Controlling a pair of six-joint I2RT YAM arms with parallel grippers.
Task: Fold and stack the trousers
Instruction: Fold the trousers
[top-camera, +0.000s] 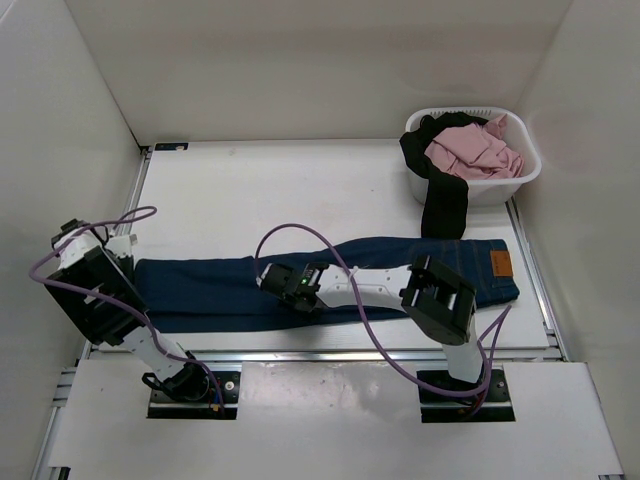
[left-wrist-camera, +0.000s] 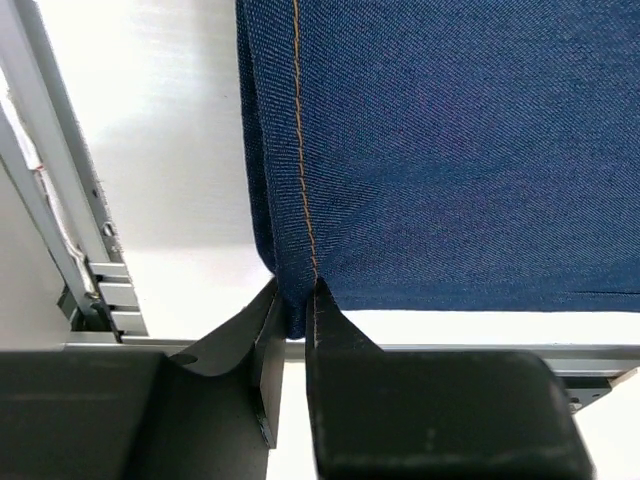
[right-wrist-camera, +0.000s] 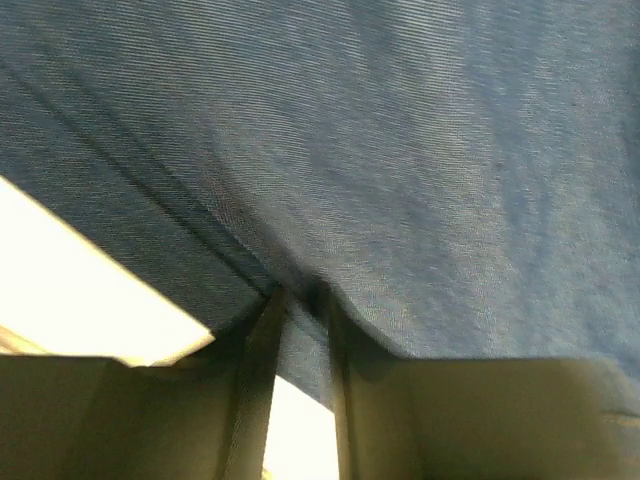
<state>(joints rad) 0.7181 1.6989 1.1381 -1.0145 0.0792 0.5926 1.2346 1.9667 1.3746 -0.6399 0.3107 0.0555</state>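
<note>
The dark blue trousers (top-camera: 400, 265) lie flat across the table, legs stretched to the left and the waistband with its tan patch (top-camera: 501, 264) to the right. My left gripper (top-camera: 128, 260) is at the leg-end corner. In the left wrist view this gripper (left-wrist-camera: 296, 300) is shut on the denim (left-wrist-camera: 450, 150) right beside the tan seam. My right gripper (top-camera: 263, 277) sits at the near edge of the legs, about mid-length. Seen from the right wrist, the gripper (right-wrist-camera: 300, 300) pinches a fold of the blue cloth (right-wrist-camera: 400, 150), which fills most of that view.
A white basket (top-camera: 522, 176) at the back right holds pink cloth (top-camera: 470, 150). A black garment (top-camera: 445, 200) hangs over its rim down to the trousers' waistband. Metal rails (top-camera: 330, 354) run along the table's near edge, and white walls close in the sides.
</note>
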